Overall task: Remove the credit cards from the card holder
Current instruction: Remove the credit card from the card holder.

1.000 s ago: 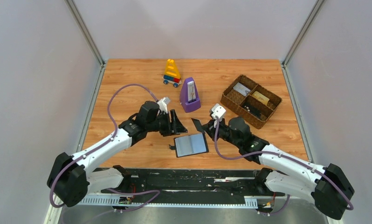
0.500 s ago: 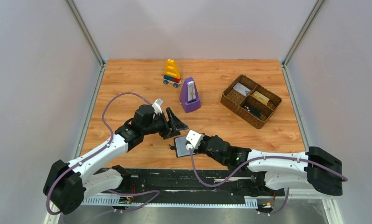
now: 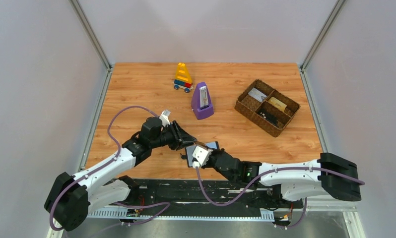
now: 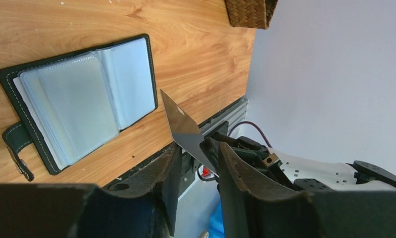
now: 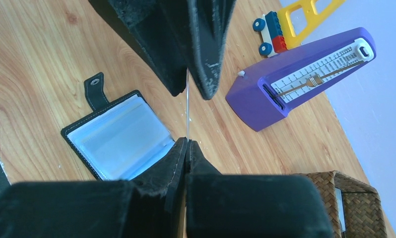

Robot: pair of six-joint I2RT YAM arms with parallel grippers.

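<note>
Counts: we see one card holder (image 4: pixel 82 106), one card (image 4: pixel 182 126) out of it, one purple metronome (image 3: pixel 202 102), one yellow block toy (image 3: pixel 183 77) and one brown woven tray (image 3: pixel 254 119) with three compartments.
Card holder place: it lies open and flat on the worktop (image 3: pixel 136 84), near the near edge at about mid-width. In the top view the right wrist covers most of it.
Card holder axis: the long axis runs roughly left-right, with the strap tab at the left end and two pale clear-pocket panels facing up.
Card place: it is off the worktop, held by the right fingers. The top view hides it, so we rely on the wrist views.
Card look: thin and dark grey in the left wrist view, a bare line seen edge-on in the right wrist view.
Card axis: the long axis runs from one set of fingers to the other.
Right fingers (image 5: pixel 176 163): pressed together, pinching one end of the card.
Left fingers (image 4: pixel 164 171): spread, with the other end of the card in the gap. We cannot tell whether either pad touches it.
Other cards: we cannot tell whether the pockets hold any.
Metronome: upright, at mid-width, far of the holder.
Toy: far-left of the metronome, close to it.
Tray: on the right, well apart from the holder, with a small flat item in each compartment. We cannot tell what the items are.
</note>
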